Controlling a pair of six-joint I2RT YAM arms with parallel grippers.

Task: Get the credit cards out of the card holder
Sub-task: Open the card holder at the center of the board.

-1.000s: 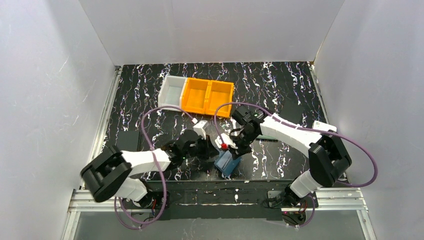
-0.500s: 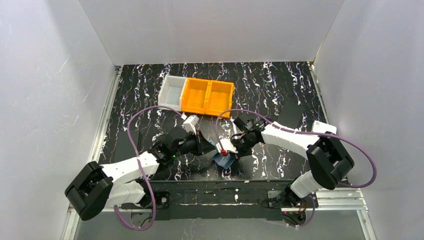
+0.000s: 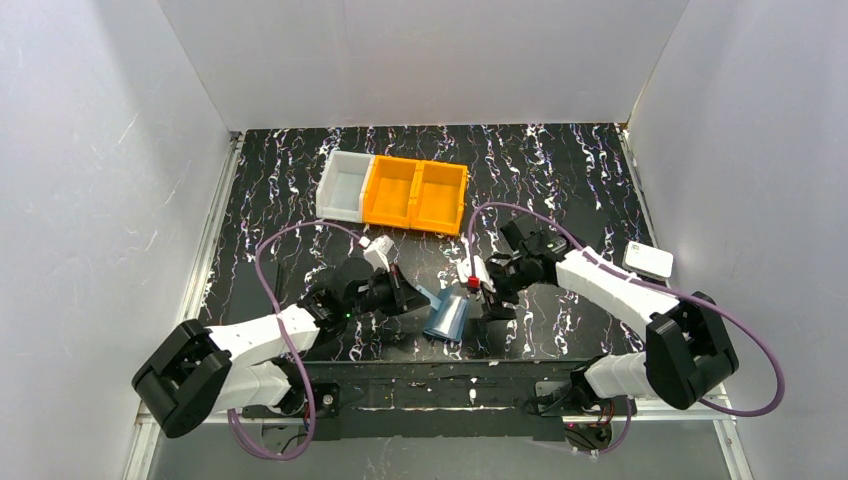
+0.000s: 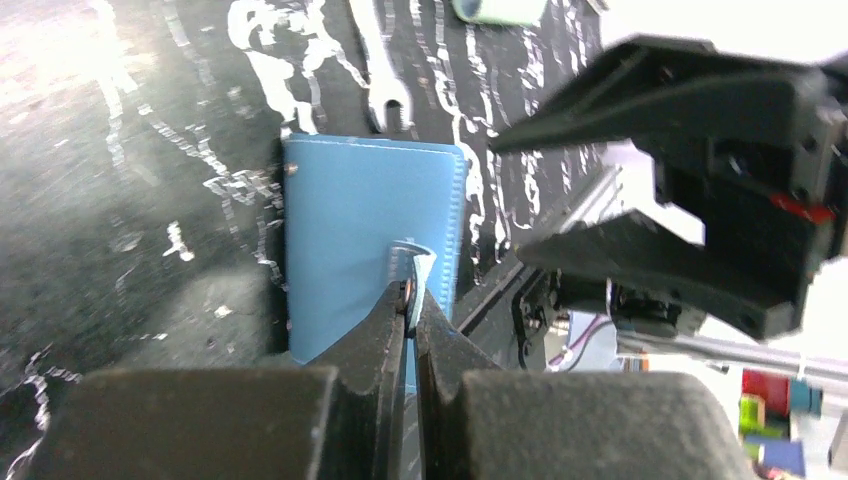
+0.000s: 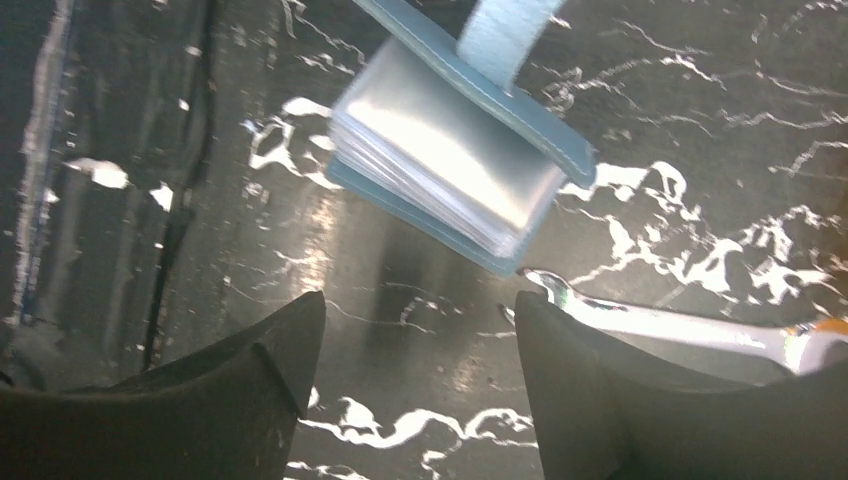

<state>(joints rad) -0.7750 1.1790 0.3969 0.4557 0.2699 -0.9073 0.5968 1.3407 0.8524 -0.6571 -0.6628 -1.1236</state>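
Your right gripper [image 3: 487, 303] has let go of the card holder [image 3: 447, 316] and drawn back to the right since a second ago, when it was closed against the holder's top; its jaws now stand wide apart and touch nothing. Your left arm has drawn back a little to the left over that same second, and your left gripper [image 4: 408, 295] is clamped shut on the holder's pale blue flap [image 4: 421, 262], pinching the strip right at its end. You find the holder on the black marbled table [image 3: 560, 170] near the front edge, between your two grippers: the left one meets it from the left through the flap, and the right one sits just to its right, apart from it. From your right wrist the holder lies ahead of the open fingers with its stack of clear pockets [image 5: 455, 165] facing up and the flap rising out of view. A wrench [image 5: 660, 325] lies just beside the holder's near corner; you cannot tell whether the two touch
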